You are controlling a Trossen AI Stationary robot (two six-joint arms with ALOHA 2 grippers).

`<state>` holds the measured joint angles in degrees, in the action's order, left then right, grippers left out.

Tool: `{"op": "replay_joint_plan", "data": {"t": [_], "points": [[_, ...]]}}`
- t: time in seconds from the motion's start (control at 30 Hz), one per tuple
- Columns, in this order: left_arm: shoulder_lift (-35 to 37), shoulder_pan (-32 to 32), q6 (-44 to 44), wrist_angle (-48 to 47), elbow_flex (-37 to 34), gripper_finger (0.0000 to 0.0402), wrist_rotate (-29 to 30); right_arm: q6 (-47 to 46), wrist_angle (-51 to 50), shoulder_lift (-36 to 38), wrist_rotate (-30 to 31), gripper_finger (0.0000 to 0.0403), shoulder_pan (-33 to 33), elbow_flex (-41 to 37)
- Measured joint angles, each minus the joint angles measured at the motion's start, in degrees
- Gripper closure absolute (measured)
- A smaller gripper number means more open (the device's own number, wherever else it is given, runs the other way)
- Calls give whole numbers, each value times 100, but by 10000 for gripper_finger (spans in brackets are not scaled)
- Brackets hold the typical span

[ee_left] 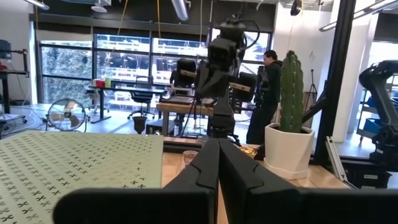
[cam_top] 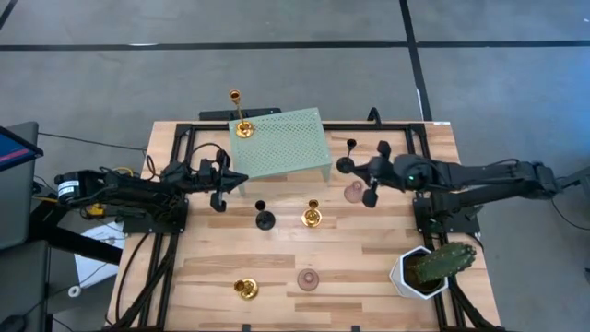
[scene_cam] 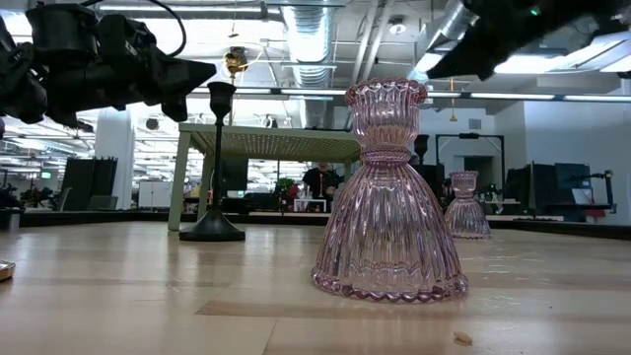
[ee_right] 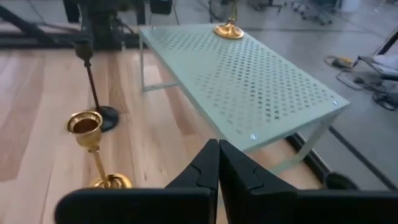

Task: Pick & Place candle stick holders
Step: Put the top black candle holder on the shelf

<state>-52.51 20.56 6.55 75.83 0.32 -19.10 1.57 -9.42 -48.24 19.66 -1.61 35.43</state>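
A tall gold candle stick holder (cam_top: 241, 124) stands by its round base on the far left corner of a green perforated stand (cam_top: 288, 143). On the wood table stand two black holders (cam_top: 265, 217), a gold one (cam_top: 312, 215), a short gold one (cam_top: 245, 288) and two pink glass ones (cam_top: 355, 192) (cam_top: 307, 278). My left gripper (cam_top: 241, 180) hovers shut left of the stand's near edge, holding nothing. My right gripper (cam_top: 344, 167) hovers shut right of the stand, above the table, its shut fingers (ee_right: 217, 163) facing the gold holder (ee_right: 90, 140) and a black holder (ee_right: 93, 81).
A green cactus in a white pot (cam_top: 429, 267) stands at the near right corner. The green stand (scene_cam: 276, 143) rises on legs over the far middle of the table. Black frame rails run along the table's left and right sides.
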Motion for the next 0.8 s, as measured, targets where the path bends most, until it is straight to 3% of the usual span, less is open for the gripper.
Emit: {"op": "replay_joint_plan", "data": {"t": [0.13,0.33,0.6,0.8], "points": [[0,-2,8,0,0,395,-86,-360,259,585,107,403,-118,-640],[0,-2,10,0,0,396,-86,-877,332,863,900,403,-465,-1298],[-2,-2,10,0,0,397,-86,-1053,883,477,-1,403,-939,-1553],[-2,-2,13,0,0,395,-86,-1015,1103,-141,-12,403,-1193,-1555]]}}
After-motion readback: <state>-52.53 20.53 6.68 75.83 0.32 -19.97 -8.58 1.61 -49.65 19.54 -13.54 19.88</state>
